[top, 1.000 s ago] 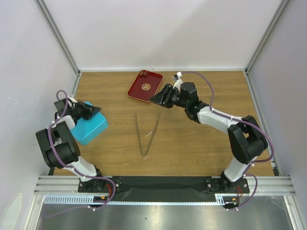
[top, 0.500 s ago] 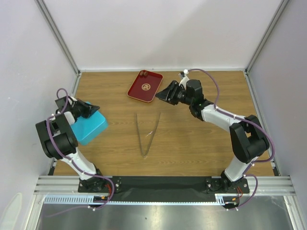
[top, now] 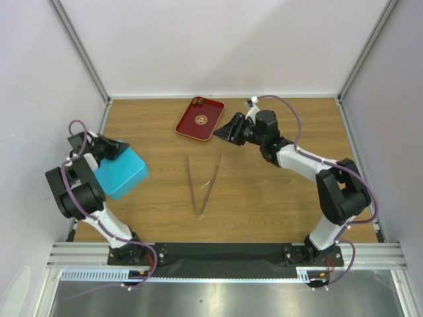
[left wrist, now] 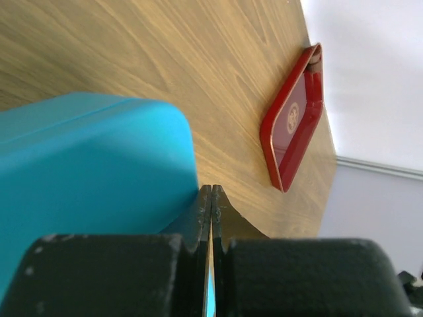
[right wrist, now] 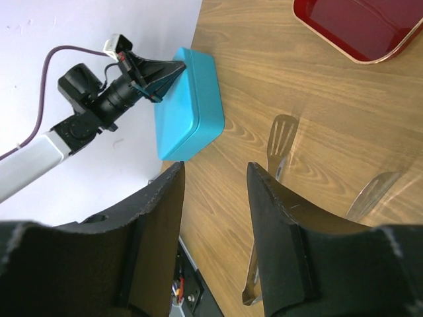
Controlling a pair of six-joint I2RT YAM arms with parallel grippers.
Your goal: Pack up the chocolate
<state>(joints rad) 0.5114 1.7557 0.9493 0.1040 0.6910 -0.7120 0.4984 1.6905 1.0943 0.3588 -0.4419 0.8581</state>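
The red tray lies at the back middle of the table. A couple of small dark chocolate pieces sit in its far corner; I make out no others. The teal box lies closed at the left, also in the left wrist view and the right wrist view. My left gripper is shut, its tips by the box's far corner. My right gripper is open and empty, hovering just right of the tray. The tray's edge shows in the right wrist view.
Metal tongs lie open on the wood in the middle of the table, tips toward the tray; they also show under my right gripper in the right wrist view. White walls close off the left, back and right sides.
My right gripper has drawn back to the right, off the tray's near edge. My left gripper has pulled back left from over the teal box to its far corner.
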